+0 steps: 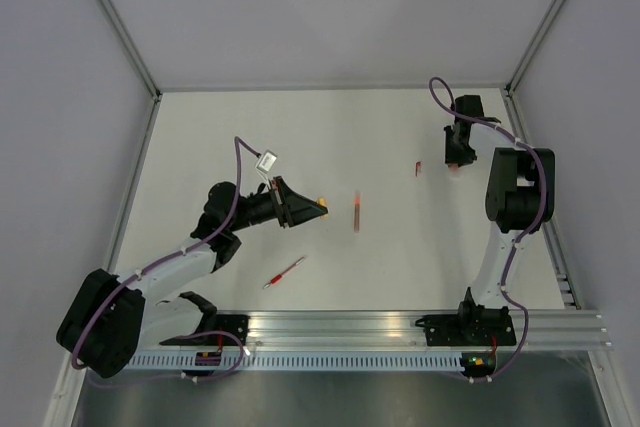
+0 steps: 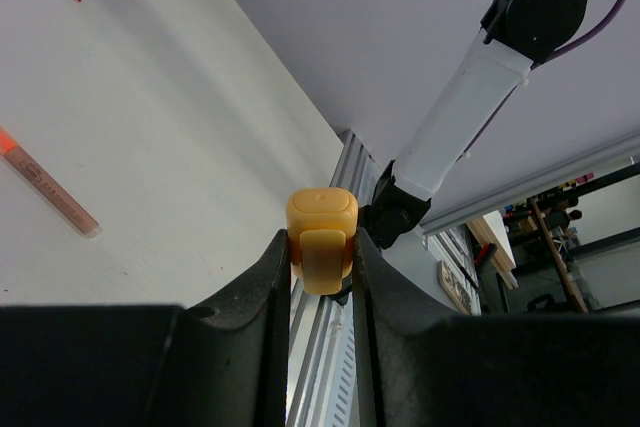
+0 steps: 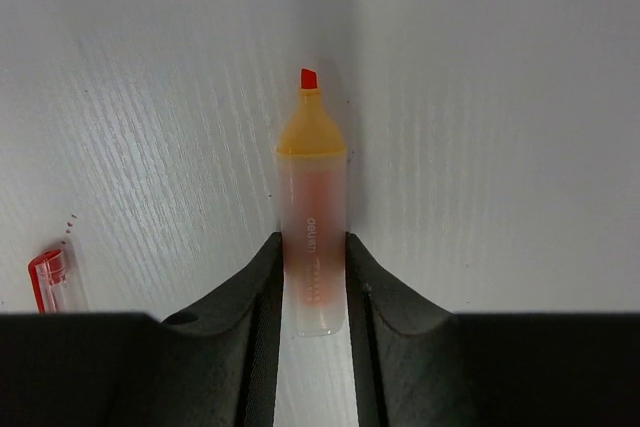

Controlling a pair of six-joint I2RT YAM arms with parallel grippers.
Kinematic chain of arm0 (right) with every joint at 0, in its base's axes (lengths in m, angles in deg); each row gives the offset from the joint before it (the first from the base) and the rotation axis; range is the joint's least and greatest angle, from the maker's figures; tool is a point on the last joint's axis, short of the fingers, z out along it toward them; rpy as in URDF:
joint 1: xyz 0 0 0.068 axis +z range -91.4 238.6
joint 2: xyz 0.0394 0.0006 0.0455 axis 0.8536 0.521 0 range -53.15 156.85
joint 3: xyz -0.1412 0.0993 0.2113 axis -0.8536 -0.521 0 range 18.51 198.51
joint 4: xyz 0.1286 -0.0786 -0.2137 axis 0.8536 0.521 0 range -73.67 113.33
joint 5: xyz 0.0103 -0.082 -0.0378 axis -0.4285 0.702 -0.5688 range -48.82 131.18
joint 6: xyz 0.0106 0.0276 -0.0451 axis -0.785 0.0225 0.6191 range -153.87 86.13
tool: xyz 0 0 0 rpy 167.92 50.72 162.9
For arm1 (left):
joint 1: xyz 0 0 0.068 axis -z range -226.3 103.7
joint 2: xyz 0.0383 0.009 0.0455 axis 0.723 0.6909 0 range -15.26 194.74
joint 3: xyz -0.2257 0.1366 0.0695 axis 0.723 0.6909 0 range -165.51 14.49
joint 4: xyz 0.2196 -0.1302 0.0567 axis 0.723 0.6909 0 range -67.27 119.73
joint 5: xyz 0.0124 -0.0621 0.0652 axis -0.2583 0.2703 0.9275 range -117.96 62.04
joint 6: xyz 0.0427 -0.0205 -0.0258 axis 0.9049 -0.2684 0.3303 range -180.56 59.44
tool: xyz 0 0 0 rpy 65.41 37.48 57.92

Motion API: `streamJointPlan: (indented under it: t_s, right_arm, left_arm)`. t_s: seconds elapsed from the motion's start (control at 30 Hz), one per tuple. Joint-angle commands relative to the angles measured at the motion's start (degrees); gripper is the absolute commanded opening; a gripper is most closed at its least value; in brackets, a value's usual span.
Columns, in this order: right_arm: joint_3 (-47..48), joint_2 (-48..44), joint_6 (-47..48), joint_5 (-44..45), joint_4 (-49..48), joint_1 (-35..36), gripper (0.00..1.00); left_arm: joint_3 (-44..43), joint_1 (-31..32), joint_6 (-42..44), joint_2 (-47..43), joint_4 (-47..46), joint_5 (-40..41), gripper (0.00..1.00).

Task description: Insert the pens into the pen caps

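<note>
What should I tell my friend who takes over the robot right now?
Left gripper: shut on the orange cap.
Right gripper: shut on the uncapped orange highlighter, far right of the table.
Lying loose: red cap beside the right gripper, pale pen mid-table, thin red pen toward the near edge.
Done: cap and highlighter gripped.
Left: join them, then cap the other pens.

The pen point(image 3: 312, 197) with the orange collar carries a white word along its clear barrel; smaller reddish print below it is too blurred to read.
</note>
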Motion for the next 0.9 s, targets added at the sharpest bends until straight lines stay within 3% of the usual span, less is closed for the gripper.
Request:
streamJointPlan:
  t_s: [0.0, 0.03, 0.17, 0.23, 0.43, 0.57, 0.7, 0.87]
  right_arm:
    - [1.2, 1.4, 0.3, 0.7, 4.5, -0.2, 0.33]
    - [1.4, 1.4, -0.4, 0.5, 5.2, -0.3, 0.31]
    - [2.5, 0.9, -3.5, -1.4, 7.0, 0.0, 0.05]
    - [2.6, -0.1, -5.0, -1.8, 7.2, 0.6, 0.01]
    - [-1.3, -9.7, -12.6, -2.2, 3.7, 2.8, 0.0]
    - [-5.0, -19.6, -16.5, -2.4, 0.1, 9.0, 0.0]
    - [-14.2, -31.4, -20.8, -11.8, -9.1, 14.5, 0.0]
    - [-30.6, -48.2, -23.6, -28.2, -24.3, 27.1, 0.0]
  left_arm:
    - [0.5, 0.1, 1.2, -1.7, -2.8, -0.8, 0.02]
    - [0.4, 0.1, 1.3, -1.8, -2.6, -0.8, 0.02]
    - [0.3, 0.1, 2.3, -2.4, -2.8, -1.4, 0.02]
    - [0.4, 0.1, 2.6, -2.4, -3.0, -1.6, 0.02]
    - [0.1, 0.1, 4.9, -2.5, -1.8, -1.5, 0.02]
    - [-0.2, 0.1, 6.1, -3.4, -0.7, -1.5, 0.02]
    - [0.2, 0.1, 6.0, -4.8, -1.6, -1.8, 0.02]
    - [0.4, 0.1, 4.7, -7.0, -2.8, -3.7, 0.02]
